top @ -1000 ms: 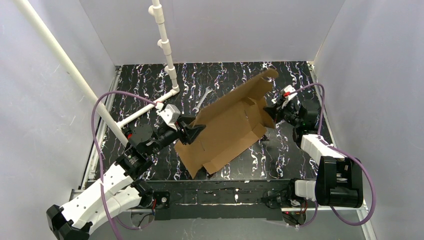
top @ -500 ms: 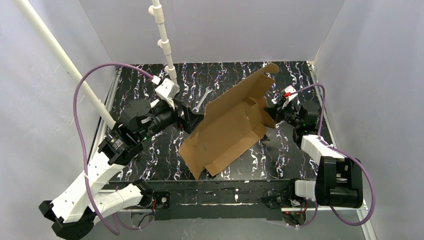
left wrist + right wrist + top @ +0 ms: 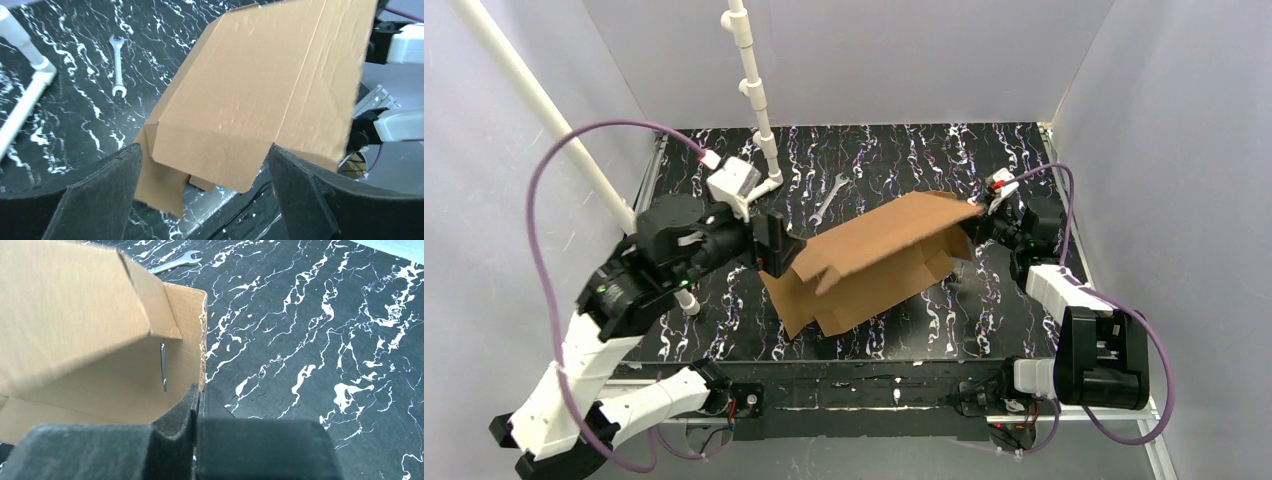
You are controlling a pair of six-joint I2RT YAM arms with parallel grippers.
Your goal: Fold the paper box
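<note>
We are pinching the box's [image 3: 874,245] edge in our right jaws, while our left jaws are gaping wide at its other end.

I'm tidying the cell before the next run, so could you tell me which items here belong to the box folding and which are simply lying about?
Belongs to the job: paper box; right gripper, shut on its side wall; left gripper, open beside its lid.
Lying about: wrench; white pipes.
</note>
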